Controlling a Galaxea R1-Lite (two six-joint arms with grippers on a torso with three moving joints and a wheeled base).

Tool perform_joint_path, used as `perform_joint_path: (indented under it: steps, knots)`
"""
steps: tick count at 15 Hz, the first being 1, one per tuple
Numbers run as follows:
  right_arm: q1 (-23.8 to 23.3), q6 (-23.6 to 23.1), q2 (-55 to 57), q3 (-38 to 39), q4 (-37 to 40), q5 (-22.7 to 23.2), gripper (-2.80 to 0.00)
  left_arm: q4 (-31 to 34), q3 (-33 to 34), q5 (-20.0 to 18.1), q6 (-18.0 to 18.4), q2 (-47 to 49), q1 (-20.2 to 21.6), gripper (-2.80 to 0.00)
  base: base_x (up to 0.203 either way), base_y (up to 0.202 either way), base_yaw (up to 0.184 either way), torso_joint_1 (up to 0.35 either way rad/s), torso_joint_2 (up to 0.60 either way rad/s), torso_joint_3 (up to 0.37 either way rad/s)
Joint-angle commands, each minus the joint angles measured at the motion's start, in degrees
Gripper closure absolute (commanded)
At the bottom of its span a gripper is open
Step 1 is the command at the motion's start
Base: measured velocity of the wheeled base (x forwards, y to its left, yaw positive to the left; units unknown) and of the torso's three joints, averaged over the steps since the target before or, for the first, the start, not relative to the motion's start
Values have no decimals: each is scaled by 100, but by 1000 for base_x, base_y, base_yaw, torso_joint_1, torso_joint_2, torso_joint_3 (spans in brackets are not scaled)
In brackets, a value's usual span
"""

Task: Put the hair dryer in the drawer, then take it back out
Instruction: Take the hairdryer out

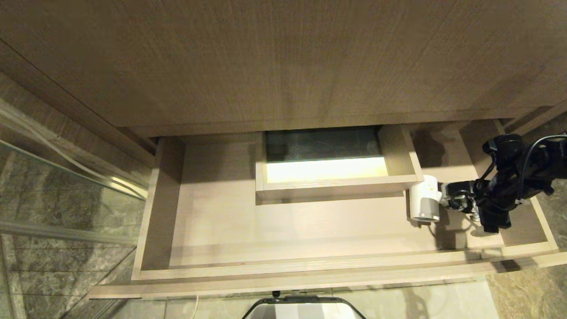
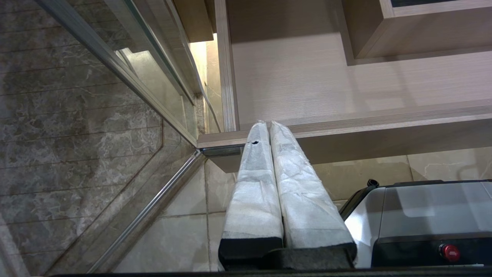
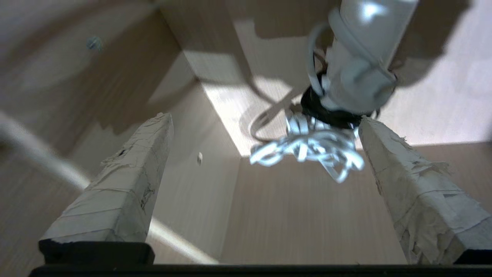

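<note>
Your right gripper (image 3: pixel 265 127), two long fingers wrapped in worn white tape, stands with its fingers (image 3: pixel 127 181) spread wide apart and nothing between them; it holds nothing. In the right wrist view one finger's tip sits just beside the dark end of the hair dryer, and you cannot tell whether the two touch. In the head view this gripper, on its black arm with black cables, is inside the right end of the drawer, reaching toward the hair dryer from the right. The white, smooth, cylindrical hair dryer (image 1: pixel 424 199) lies on the drawer floor in the right part, just beside the right front corner of the boxed cut-out (image 1: pixel 336 188). Its grey round end faces the drawer front in the head view. A small label shows on the barrel, too small to read. Its grey-white cord (image 3: pixel 307 148) lies in a loose tangle on the drawer floor between the spread fingers, next to the dryer's dark end. The wide, shallow, light-brown wood-grain drawer (image 1: pixel 283 270) is pulled out below the wood-grain counter front. The boxed rectangular cut-out at mid-back shows a lit pale strip inside. Your left gripper (image 2: pixel 268 125), also taped white, has its fingers pressed together and grips nothing; it points at the left front corner of the drawer, outside it, above a pale tiled floor (image 2: pixel 180 215).
</note>
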Motion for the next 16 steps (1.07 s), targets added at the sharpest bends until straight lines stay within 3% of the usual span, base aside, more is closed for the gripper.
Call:
perform_joint_path:
  steps: [1, 7, 16]
  knots:
    - [16, 3, 324, -204, 8, 158, -280, -2, 6, 2, 2, 0, -2, 0, 0, 0, 0, 0, 0, 0]
    - [51, -64, 762, -625, -246, 759, -280, -2, 9, 2, 2, 0, 3, 0, 0, 0, 0, 0, 0, 0]
    - [158, 14, 1224, -768, -659, 855, -280, -2, 9, 2, 2, 0, -2, 0, 0, 0, 0, 0, 0, 0]
